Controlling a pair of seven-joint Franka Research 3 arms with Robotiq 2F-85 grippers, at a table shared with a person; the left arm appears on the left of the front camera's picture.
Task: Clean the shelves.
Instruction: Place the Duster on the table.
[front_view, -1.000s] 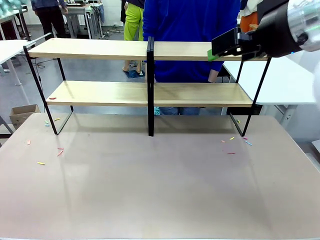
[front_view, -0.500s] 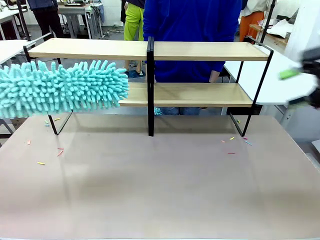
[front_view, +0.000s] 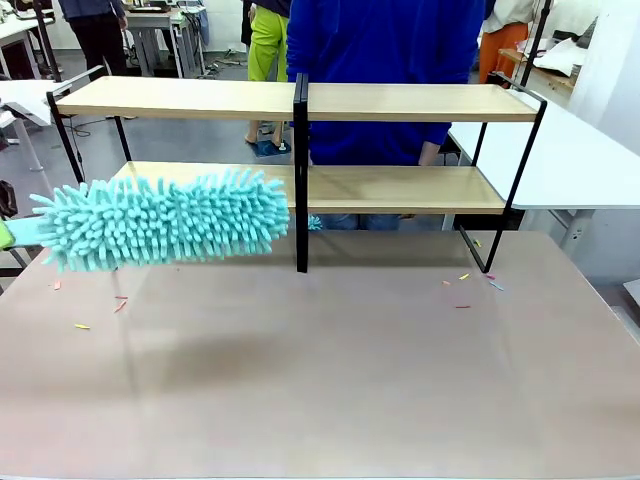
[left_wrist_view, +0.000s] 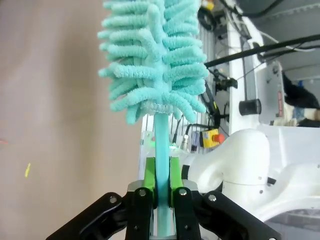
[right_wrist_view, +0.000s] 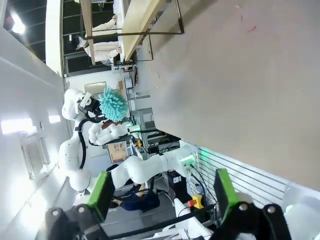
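Observation:
The shelves (front_view: 180, 97) stand at the far side of the table, a two-tier rack of light wooden boards on a thin black frame with a central post (front_view: 300, 170). A fluffy teal duster (front_view: 165, 220) hangs level in front of the lower left board, its tip near the post. In the left wrist view my left gripper (left_wrist_view: 162, 175) is shut on the duster's teal handle, with the duster head (left_wrist_view: 155, 60) straight ahead. My right gripper (right_wrist_view: 161, 195) is open with nothing between its green pads; beyond it are the shelves (right_wrist_view: 145, 15) and the duster (right_wrist_view: 113, 105).
A person in a blue top (front_view: 385, 60) stands right behind the shelves. Small coloured scraps (front_view: 460, 290) lie on the brown table (front_view: 320, 380) near both ends of the rack. A white table (front_view: 560, 150) stands at the right.
The duster has come in from the left, then moved right and lower toward the central post. My right arm has swung out of the front view to the right.

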